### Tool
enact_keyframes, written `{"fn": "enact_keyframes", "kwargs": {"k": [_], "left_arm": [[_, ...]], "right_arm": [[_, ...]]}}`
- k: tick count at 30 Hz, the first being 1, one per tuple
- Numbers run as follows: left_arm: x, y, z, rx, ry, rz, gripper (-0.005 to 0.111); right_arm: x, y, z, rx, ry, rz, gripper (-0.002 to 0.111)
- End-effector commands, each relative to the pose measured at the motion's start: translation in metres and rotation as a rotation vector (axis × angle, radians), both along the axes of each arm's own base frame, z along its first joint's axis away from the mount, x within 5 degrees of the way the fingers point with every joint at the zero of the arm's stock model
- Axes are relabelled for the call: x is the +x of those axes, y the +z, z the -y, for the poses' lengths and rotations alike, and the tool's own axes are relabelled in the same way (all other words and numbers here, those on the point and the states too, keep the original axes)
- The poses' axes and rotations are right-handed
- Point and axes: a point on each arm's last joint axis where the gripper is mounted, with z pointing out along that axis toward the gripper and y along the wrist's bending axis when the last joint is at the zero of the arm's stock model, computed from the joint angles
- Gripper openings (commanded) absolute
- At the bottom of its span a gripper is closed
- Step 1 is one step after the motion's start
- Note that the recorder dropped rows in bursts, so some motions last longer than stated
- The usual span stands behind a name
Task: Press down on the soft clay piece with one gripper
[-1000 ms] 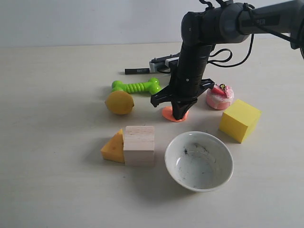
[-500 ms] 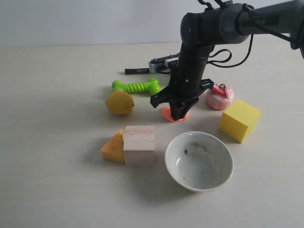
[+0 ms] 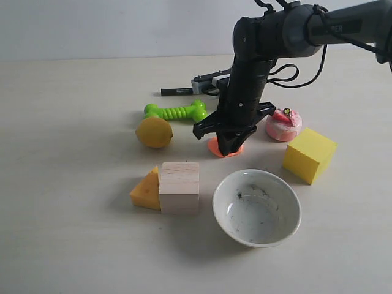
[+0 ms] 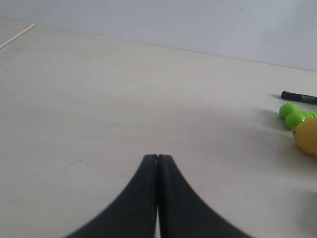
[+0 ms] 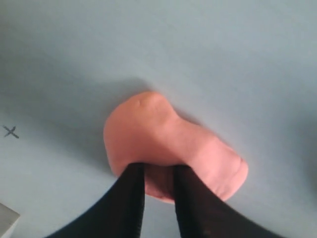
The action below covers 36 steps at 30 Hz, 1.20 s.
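The soft clay piece is a flat salmon-orange blob in the middle of the table, between the lemon and the pink cake toy. My right gripper points straight down onto it, and its tips hide most of the blob in the exterior view. In the right wrist view both black fingertips dig into the near edge of the clay. The right gripper is open by a narrow gap, with clay showing in it. My left gripper is shut and empty above bare table, and is out of the exterior view.
A yellow lemon and a green bone toy lie left of the clay. The pink cake toy and a yellow cube are to its right. In front stand a white bowl, a wooden block and a cheese wedge. A black pen lies behind.
My right gripper has risen very slightly while staying on the clay. Nothing else has moved.
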Motion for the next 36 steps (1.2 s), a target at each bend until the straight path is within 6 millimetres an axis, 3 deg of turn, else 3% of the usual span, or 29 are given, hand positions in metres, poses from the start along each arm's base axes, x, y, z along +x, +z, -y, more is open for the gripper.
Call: {"fn": "enact_keyframes", "kwargs": {"k": [1, 24, 36], "left_arm": [[0.000, 0.003, 0.000, -0.006, 0.002, 0.025, 0.000], [0.000, 0.003, 0.000, -0.006, 0.002, 0.025, 0.000], [0.000, 0.003, 0.000, -0.006, 0.002, 0.025, 0.000]], "right_arm": [[0.010, -0.008, -0.002, 0.017, 0.005, 0.131, 0.035], [0.011, 0.011, -0.002, 0.039, 0.001, 0.164, 0.035], [0.009, 0.020, -0.003, 0.057, -0.009, 0.160, 0.029]]}}
